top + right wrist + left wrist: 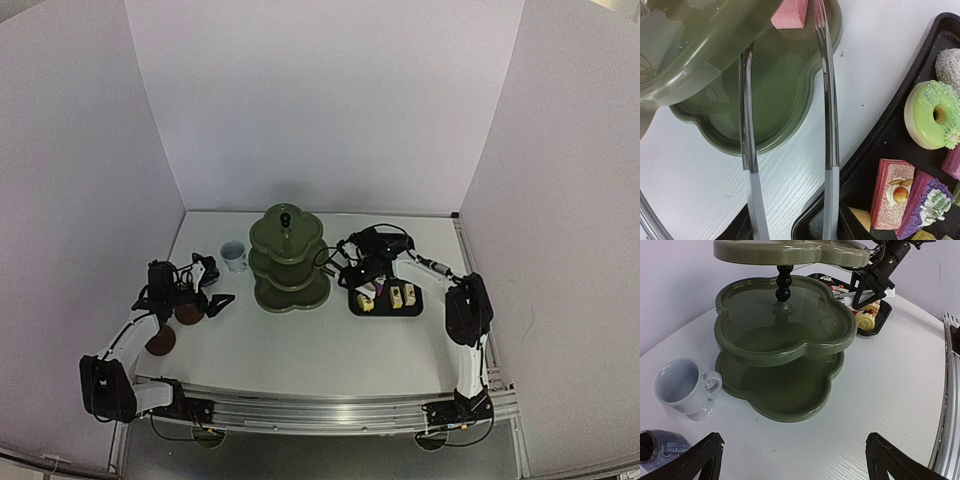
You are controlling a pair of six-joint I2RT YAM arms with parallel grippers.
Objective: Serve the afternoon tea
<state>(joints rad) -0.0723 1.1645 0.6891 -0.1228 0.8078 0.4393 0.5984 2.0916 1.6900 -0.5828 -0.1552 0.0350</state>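
Note:
The dark green three-tier stand [288, 262] stands mid-table and fills the left wrist view [785, 340]. My right gripper [362, 272] is shut on the metal tongs [829, 100], whose arms stand spread over the stand's lowest tier [785, 90]. A pink cake [789, 14] sits between the tong tips, against the right arm only and partly hidden by the tier above. More cakes and a green doughnut [927, 115] lie in the black tray [412, 309]. My left gripper [792, 450] is open and empty, low over the table. Near it are the white cup [682, 387], the blue cup [660, 447] and two brown coasters [189, 313].
Grey walls close in the table on three sides. The black tray [900, 115] lies just right of the stand, its rim under the tongs' right arm. A metal rail [320, 405] runs along the near edge between the arm bases.

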